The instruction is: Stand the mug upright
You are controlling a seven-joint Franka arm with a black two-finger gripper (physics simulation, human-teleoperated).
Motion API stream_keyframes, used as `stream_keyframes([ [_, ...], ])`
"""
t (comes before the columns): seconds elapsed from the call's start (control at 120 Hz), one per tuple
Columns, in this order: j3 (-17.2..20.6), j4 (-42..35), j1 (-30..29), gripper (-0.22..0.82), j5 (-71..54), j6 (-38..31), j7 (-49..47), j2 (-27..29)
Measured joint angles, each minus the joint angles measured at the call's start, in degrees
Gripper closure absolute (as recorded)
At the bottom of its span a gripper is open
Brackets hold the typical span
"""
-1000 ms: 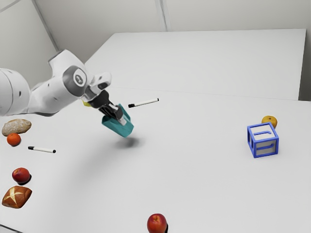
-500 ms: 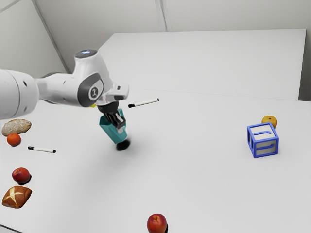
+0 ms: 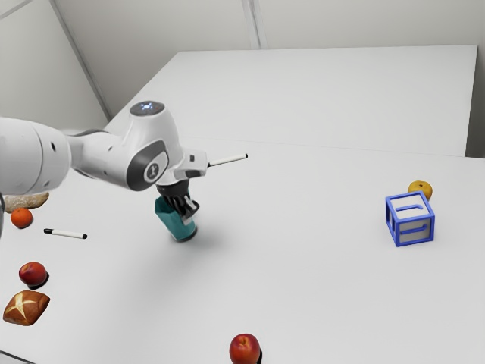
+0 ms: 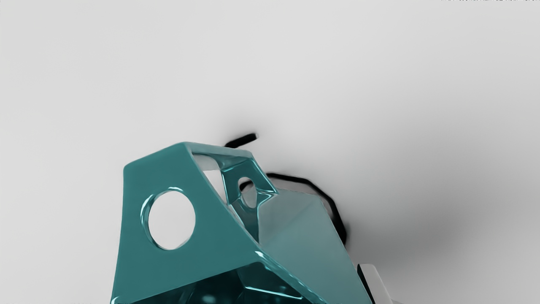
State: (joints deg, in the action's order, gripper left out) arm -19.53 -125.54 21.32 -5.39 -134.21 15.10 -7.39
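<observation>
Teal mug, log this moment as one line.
mug: tilted, mouth end toward exterior view's left | gripper: shut on mug | upright: not yet

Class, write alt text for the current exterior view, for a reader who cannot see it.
The claw of a white robot arm holds a teal mug, tilted, at a pale table. Pens lie on the table, with bread and fruit at the exterior view's left and a blue-edged block near its right.
</observation>
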Motion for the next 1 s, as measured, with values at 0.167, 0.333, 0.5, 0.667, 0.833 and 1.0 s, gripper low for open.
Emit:
stream_keyframes([
  [0.167, 0.0, -0.4, 0.0, 0.76, -0.1, -1.0, -1.8, 0.1],
  [0.333, 0.0, -0.4, 0.0, 0.71, 0.0, -1.4, -3.1, 0.3],
  [0.5, 0.0, -0.4, -0.1, 0.57, 0.1, -1.5, -4.0, 0.5],
  [0.667, 0.0, -0.3, -0.1, 0.39, 0.2, -1.5, -4.7, 1.2],
  [0.833, 0.0, -0.3, 0.0, 0.25, 0.2, -1.2, -5.3, 3.4],
  [1.0, 0.0, -0.1, 0.1, 0.14, 0.2, -0.9, -5.7, 6.2],
])
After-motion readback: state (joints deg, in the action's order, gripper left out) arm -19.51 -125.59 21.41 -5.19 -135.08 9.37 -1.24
